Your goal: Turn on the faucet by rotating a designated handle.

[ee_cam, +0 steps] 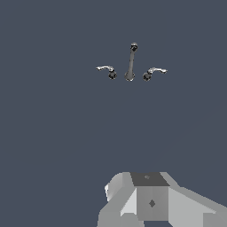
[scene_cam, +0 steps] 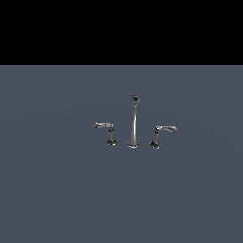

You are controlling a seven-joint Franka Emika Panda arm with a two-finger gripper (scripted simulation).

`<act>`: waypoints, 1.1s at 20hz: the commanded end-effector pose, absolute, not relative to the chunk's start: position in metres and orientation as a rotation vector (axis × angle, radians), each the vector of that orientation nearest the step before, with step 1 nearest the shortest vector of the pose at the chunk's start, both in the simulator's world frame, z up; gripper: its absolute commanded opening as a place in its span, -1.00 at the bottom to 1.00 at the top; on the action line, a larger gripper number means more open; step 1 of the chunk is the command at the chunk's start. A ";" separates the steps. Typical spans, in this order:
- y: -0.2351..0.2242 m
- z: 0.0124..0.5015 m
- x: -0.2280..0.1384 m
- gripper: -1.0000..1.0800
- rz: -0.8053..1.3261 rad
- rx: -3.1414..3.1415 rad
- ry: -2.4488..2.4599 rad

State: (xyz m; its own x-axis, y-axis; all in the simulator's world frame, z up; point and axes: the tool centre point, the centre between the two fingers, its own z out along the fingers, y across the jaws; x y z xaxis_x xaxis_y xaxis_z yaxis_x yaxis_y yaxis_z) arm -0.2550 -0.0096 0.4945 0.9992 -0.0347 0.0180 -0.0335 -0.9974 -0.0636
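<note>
Three chrome pieces make up the faucet, standing in a row on a flat slate-grey desk: tall tapering spout with dark tip in the middle, one short lever either side. Designated handle is at 3 o'clock of the spout in the exterior view; leaning post on a round base, broader flat lever on top, lever pointing away from the spout. Other handle at 9 o'clock, upright post, thinner lever, also pointing outward. Both close beside the spout, not touching it.

Arm is not in the exterior view. Wrist view shows only grey blocky housing of the end effector at the picture's lower edge, fingers not visible, so cannot tell if apart or together. Faucet sits well ahead of it, handle included; nothing contacted. Judgement: approach not started, camera is aimed at the set, likely to keep the target lever in sight.

Desk is plain, uniform, no marks. Beyond its far edge, at 12 o'clock in the exterior view, just black; no walls or room visible.
</note>
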 end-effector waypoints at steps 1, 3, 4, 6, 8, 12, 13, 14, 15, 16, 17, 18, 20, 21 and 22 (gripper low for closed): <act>-0.010 0.494 -0.255 -1.00 -0.029 -3.078 0.052; -0.009 0.494 -0.254 -1.00 -0.029 -3.078 0.057; -0.009 0.493 -0.254 -1.00 -0.029 -3.078 0.062; -0.008 0.490 -0.251 -1.00 -0.029 -3.077 0.079; -0.007 0.486 -0.248 -1.00 -0.029 -3.077 0.104; -0.005 0.474 -0.238 -1.00 -0.028 -3.075 0.181; -0.004 0.470 -0.234 -1.00 -0.028 -3.074 0.206; -0.003 0.466 -0.231 -1.00 -0.028 -3.072 0.233; -0.002 0.461 -0.227 -1.00 -0.027 -3.070 0.262; -0.002 0.456 -0.222 -1.00 -0.027 -3.068 0.293; -0.001 0.450 -0.218 -1.00 -0.027 -3.065 0.326; 0.000 0.445 -0.213 -1.00 -0.026 -3.062 0.362; 0.001 0.432 -0.202 -1.00 -0.026 -3.053 0.438; 0.001 0.426 -0.197 -1.00 -0.025 -3.048 0.478; 0.001 0.419 -0.191 -1.00 -0.025 -3.042 0.520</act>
